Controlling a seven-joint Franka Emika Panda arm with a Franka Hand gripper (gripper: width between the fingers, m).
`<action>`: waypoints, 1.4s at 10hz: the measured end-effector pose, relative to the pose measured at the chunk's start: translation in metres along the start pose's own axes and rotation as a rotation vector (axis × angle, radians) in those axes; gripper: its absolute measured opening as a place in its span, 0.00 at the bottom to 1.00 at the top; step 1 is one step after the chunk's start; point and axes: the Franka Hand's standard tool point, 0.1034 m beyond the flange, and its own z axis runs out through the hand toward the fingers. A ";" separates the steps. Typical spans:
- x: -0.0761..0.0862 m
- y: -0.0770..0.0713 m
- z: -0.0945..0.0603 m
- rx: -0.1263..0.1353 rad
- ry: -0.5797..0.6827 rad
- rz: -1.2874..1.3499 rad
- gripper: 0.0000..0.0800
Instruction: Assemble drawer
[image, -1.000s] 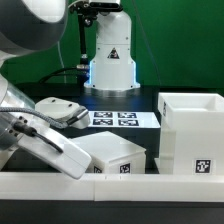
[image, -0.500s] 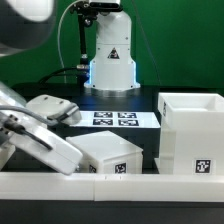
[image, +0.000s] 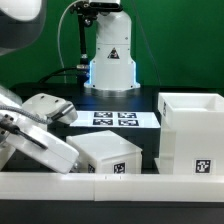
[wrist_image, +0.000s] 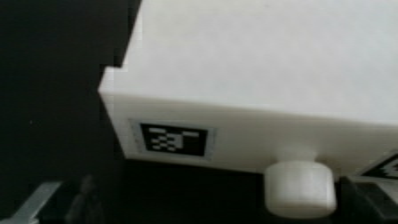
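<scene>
A white drawer tray (image: 110, 152) with a tag lies low in the middle of the exterior view, just behind the front rail. The tall white casing (image: 190, 130) stands at that view's right, open side up, with a tag on its front. My gripper (image: 72, 160) reaches in from that view's left, right beside the tray. In the wrist view the tray (wrist_image: 249, 60) fills the picture, with its tag (wrist_image: 173, 140) and small round knob (wrist_image: 299, 185). My gripper (wrist_image: 214, 205) is open, the dark fingers wide apart on either side of the knob and not touching it.
The marker board (image: 115, 118) lies flat behind the tray. The robot base (image: 110, 60) stands at the back centre. A low white rail (image: 120, 185) edges the front of the black table.
My arm and hand have shifted a little toward the exterior view's left. The tray appears to have slid slightly the same way. The casing has not moved.
</scene>
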 end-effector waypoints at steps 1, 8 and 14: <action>0.000 -0.008 -0.001 0.003 0.031 -0.010 0.81; -0.004 -0.024 -0.004 0.006 0.167 -0.022 0.81; -0.005 -0.003 0.006 -0.032 -0.031 0.008 0.81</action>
